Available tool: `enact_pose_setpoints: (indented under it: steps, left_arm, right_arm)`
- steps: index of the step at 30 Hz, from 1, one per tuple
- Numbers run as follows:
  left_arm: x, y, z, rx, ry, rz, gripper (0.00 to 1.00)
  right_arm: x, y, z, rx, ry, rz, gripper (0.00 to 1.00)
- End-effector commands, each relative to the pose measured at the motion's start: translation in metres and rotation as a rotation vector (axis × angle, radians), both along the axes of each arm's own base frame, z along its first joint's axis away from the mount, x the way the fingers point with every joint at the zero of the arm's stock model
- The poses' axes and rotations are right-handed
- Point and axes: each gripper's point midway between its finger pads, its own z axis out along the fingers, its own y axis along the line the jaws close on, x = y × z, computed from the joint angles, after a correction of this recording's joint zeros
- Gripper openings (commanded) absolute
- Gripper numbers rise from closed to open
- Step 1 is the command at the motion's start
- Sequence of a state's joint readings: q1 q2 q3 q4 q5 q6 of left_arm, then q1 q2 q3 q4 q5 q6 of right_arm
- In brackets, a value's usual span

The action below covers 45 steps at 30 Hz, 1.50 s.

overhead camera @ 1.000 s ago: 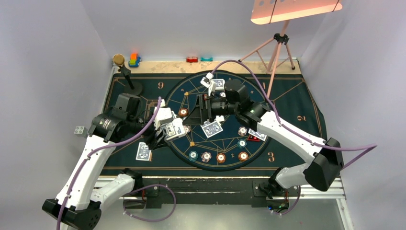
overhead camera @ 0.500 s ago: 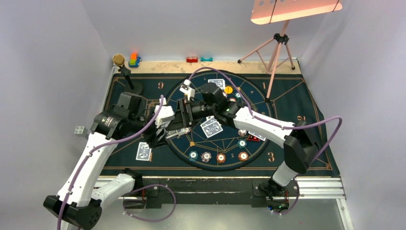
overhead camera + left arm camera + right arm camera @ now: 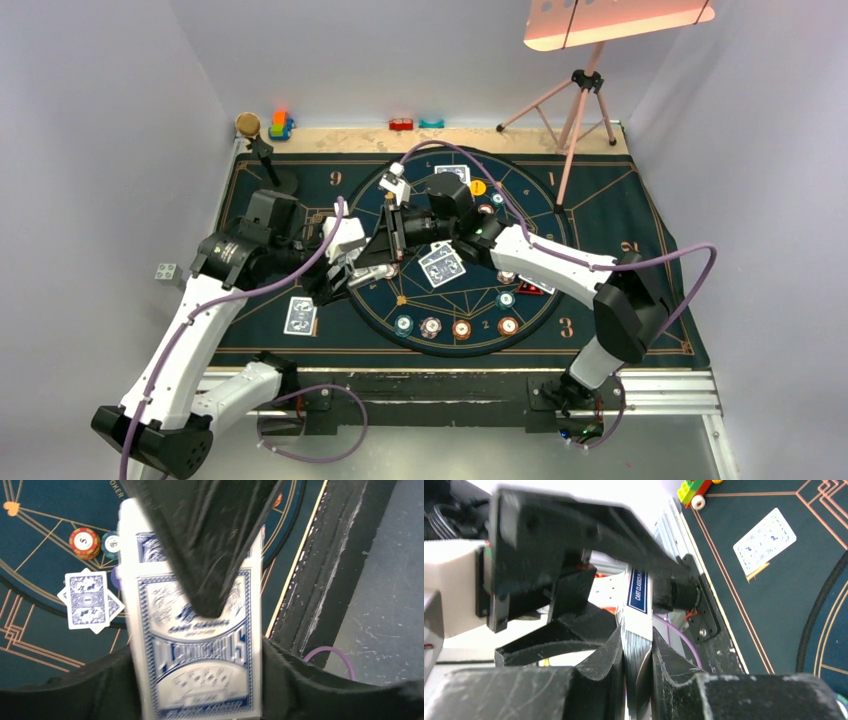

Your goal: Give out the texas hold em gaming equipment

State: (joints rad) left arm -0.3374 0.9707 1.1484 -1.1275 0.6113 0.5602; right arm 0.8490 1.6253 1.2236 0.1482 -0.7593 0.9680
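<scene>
My left gripper [image 3: 362,268] is shut on a blue-patterned card deck box [image 3: 195,655], held above the left rim of the round mat. In the left wrist view my left gripper [image 3: 196,692] grips its sides. My right gripper [image 3: 388,238] meets it from the right, and its black finger [image 3: 210,545] lies across the box. In the right wrist view my right gripper [image 3: 638,680] is shut on the deck [image 3: 638,595], edge-on. Face-down cards lie at the left [image 3: 300,316], the centre [image 3: 443,267] and the far side [image 3: 453,174]. Chips [image 3: 431,326] line the near rim.
A black microphone-like stand [image 3: 265,160] is at the far left and a pink tripod [image 3: 575,110] at the far right. Toy blocks [image 3: 280,125] sit along the back edge. A yellow disc [image 3: 478,187] and a red triangle token [image 3: 530,288] lie on the mat.
My right arm has swung left from the mat's centre to the deck in my left gripper and has shut on it. My left gripper has lowered and tilted slightly.
</scene>
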Motion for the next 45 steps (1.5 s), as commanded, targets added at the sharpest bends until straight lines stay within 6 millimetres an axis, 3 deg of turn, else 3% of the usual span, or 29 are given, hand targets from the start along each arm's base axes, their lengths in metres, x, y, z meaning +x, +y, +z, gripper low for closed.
enact_pose_setpoints:
  steps: [1,3,6,10,14,20,24,27,31,37,45]
  left_arm:
    - [0.004,0.004,0.024,-0.017,-0.083,0.043,0.92]
    - [0.003,0.006,0.032,-0.022,-0.100,0.063,1.00]
    - [0.003,0.006,0.052,-0.057,-0.130,0.102,1.00]
    - [0.006,0.006,0.062,-0.087,-0.129,0.153,1.00]
    - [0.019,0.014,0.053,-0.055,-0.098,0.251,1.00]
    - [0.041,0.027,0.036,-0.017,-0.090,0.389,1.00]
    - [0.045,0.030,0.027,-0.002,-0.086,0.413,1.00]
    - [0.042,0.032,0.019,0.013,-0.074,0.409,1.00]
    - [0.044,0.035,0.016,0.029,-0.097,0.413,1.00]
    - [0.047,0.038,0.014,0.042,-0.107,0.423,1.00]
    - [0.053,0.040,0.018,0.045,-0.140,0.434,1.00]
  right_arm:
    - [-0.010,-0.016,0.015,0.045,-0.038,0.031,0.17]
    - [-0.009,-0.021,0.001,0.014,-0.045,0.030,0.19]
    - [-0.005,-0.025,-0.039,-0.098,-0.036,0.040,0.21]
    - [0.002,-0.019,-0.087,-0.184,0.003,0.055,0.23]
    - [0.004,-0.009,-0.127,-0.246,0.038,0.079,0.23]
    - [0.016,0.005,-0.157,-0.300,0.063,-0.004,0.18]
    - [0.024,0.010,-0.163,-0.277,0.104,-0.145,0.16]
    - [0.013,0.018,-0.169,-0.303,0.117,-0.169,0.19]
    - [0.003,0.022,-0.181,-0.372,0.139,-0.170,0.34]
    - [-0.005,0.019,-0.181,-0.431,0.134,-0.153,0.71]
    - [-0.001,-0.017,-0.143,-0.568,-0.087,-0.130,0.89]
